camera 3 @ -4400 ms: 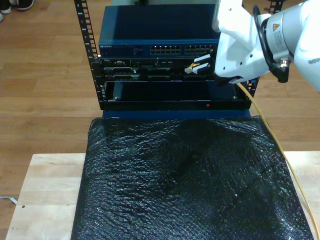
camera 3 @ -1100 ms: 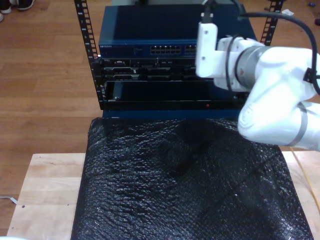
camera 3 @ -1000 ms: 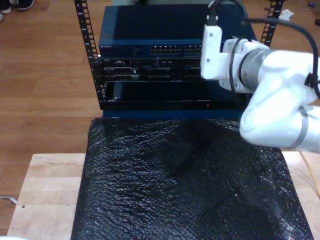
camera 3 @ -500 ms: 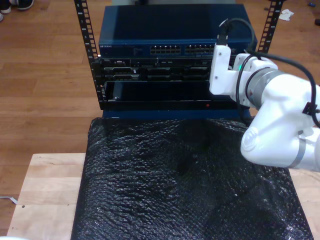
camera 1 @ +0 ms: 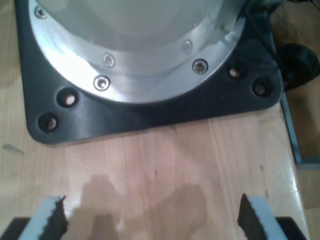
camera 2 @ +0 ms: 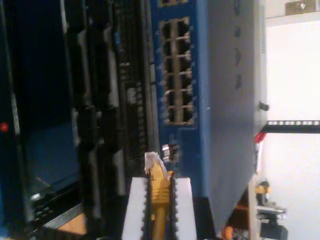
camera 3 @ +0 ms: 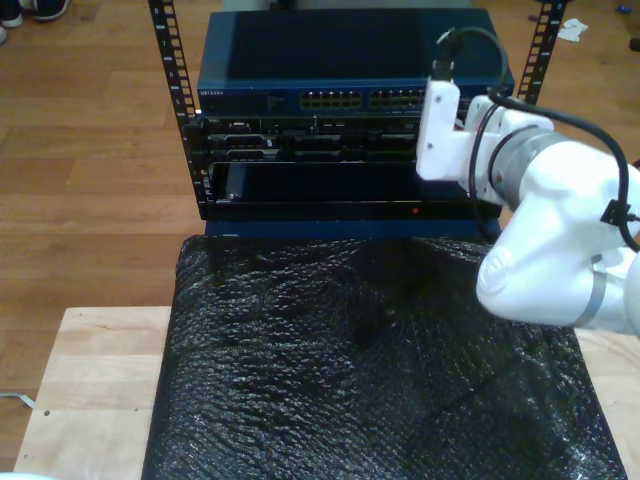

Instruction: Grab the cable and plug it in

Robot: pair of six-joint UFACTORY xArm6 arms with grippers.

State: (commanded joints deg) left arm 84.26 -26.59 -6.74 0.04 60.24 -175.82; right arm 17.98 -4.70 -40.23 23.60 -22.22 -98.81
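Jaws of my second gripper point(camera 2: 159, 200) closed on the yellow-orange cable point(camera 2: 159, 197), white fingers point(camera 2: 136, 210) pressing its strain boot from both sides, clear plastic plug point(camera 2: 152, 161) jutting past the fingertips. Plug tip close to the blue network switch point(camera 2: 220, 100), just short of the last ports in the block of RJ45 sockets point(camera 2: 176, 72), not seated in any socket. Darker rack units point(camera 2: 105, 100) stacked beside the switch in the second wrist view, 1 small red light point(camera 2: 4, 127) glowing on a dark panel.

Jaws of my first gripper point(camera 1: 152, 217) spread wide, nothing between them; 2 serrated black pads with pale backing, one pad point(camera 1: 56, 215) well apart from the other. Beneath them bare pale wooden tabletop point(camera 1: 160, 165), and beyond it a black mounting plate point(camera 1: 150, 112) with bolt holes carrying a round metal robot base flange point(camera 1: 140, 55).

In the exterior view, a white arm point(camera 3: 540, 220) reaching in from the exterior view's right, wrist turned toward the front of the server rack point(camera 3: 330, 130), a black hose looping over it. Wrist housing covering the right-hand end of the switch's port row in that view, gripper and cable hidden behind it. Crinkled black plastic sheet point(camera 3: 370, 370) draped over the wooden table point(camera 3: 90, 390) in front of the rack. Wooden floor point(camera 3: 90, 150) around the rack.
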